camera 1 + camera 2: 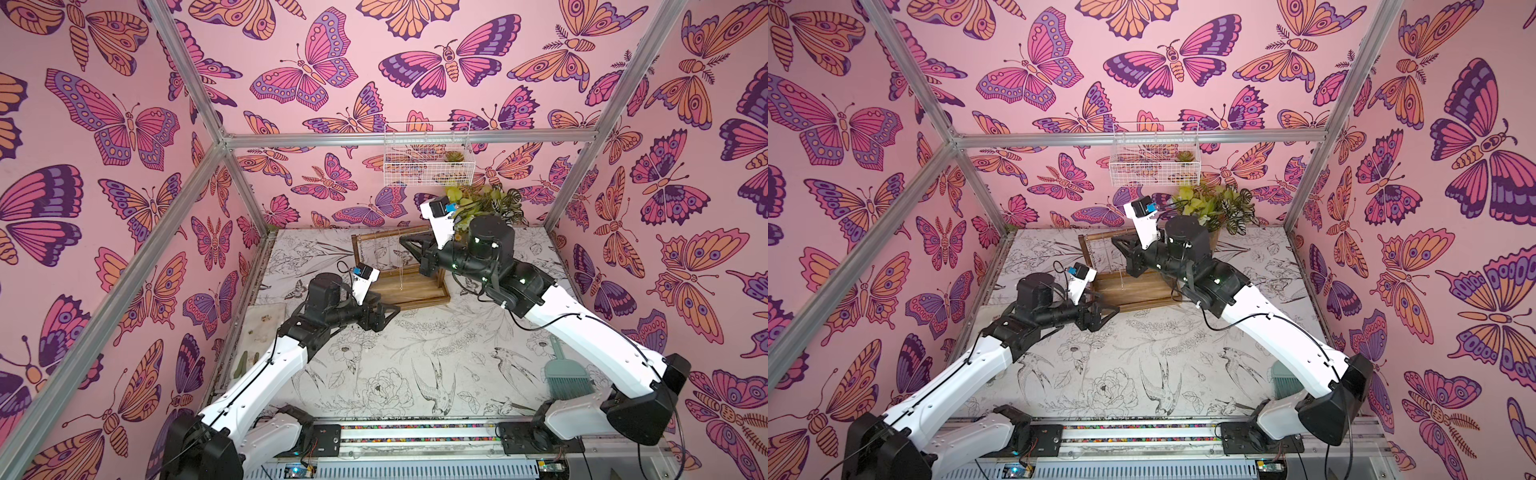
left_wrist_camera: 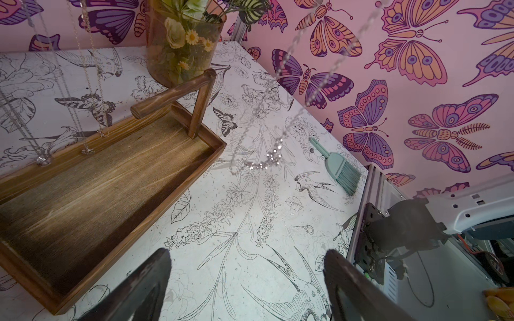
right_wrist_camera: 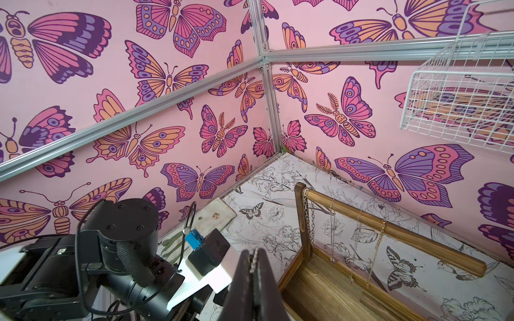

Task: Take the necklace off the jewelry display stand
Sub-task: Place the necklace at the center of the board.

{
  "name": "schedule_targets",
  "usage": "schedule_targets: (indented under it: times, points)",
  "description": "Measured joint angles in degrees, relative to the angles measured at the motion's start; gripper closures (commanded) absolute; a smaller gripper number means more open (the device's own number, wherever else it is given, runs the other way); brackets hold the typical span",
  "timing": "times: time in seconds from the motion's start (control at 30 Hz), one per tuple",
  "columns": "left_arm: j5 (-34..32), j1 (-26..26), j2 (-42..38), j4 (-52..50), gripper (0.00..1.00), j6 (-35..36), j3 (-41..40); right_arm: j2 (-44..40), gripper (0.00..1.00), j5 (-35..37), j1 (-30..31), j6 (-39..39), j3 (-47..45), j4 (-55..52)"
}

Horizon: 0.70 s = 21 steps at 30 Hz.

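The brown wooden jewelry display stand (image 1: 415,293) (image 1: 1138,293) (image 2: 97,194) (image 3: 395,232) sits at the back of the table. Several thin chains (image 3: 332,230) hang from its top bar. My right gripper (image 1: 402,242) (image 1: 1116,242) (image 3: 253,257) hovers well above the top bar, shut on the sparkly silver necklace (image 3: 253,261). The necklace's loop (image 2: 267,161) dangles free in the air beside the tray, in front of my left gripper. My left gripper (image 1: 397,309) (image 1: 1116,309) (image 2: 247,266) is raised in front of the tray, open, with nothing between its fingers (image 2: 155,278).
A glass vase of flowers and leaves (image 1: 482,203) (image 2: 183,50) stands behind the stand. A white wire basket (image 1: 428,153) (image 3: 459,97) hangs on the back wall above it. A teal brush (image 1: 565,374) (image 2: 342,169) lies at the right front.
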Motion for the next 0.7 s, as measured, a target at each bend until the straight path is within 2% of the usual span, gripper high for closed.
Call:
schedule_targets:
  times: [0.23,0.7]
  points:
    - [1.53,-0.87,-1.01,7.91,0.1,0.28,-1.31,-0.5,1.0,0.17,1.18,0.0,0.0,-0.02]
    - [3.04,-1.57,2.97,13.27,0.13,1.57,-0.48,-1.29,1.0,0.11,2.21,0.83,0.02,-0.07]
